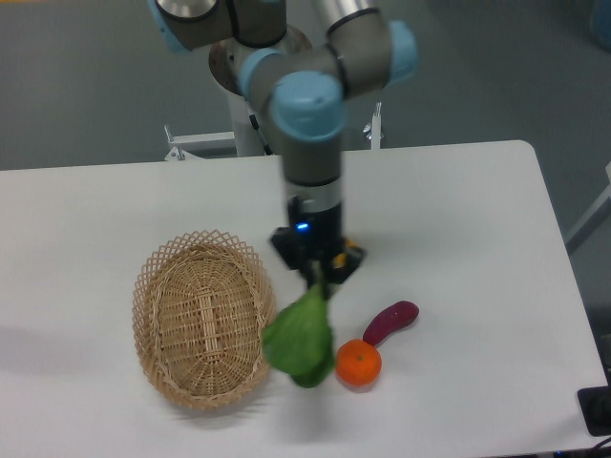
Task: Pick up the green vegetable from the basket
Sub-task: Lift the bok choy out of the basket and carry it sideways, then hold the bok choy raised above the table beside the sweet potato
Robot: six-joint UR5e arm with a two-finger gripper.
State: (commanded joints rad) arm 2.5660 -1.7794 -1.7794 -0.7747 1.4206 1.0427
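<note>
end effector: pinched the stalk of the green vegetable
vegetable axis: hung leaves-down below it
position: just right of the basket, above the tabletop

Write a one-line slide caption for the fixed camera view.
Two-finger gripper holds the leafy green vegetable aloft beside the tan oval wicker basket, near the round orange fruit.

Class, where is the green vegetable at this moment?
The green vegetable hangs from the gripper, out of the basket, just right of its rim and close beside the orange at lower centre of the camera view.
</note>
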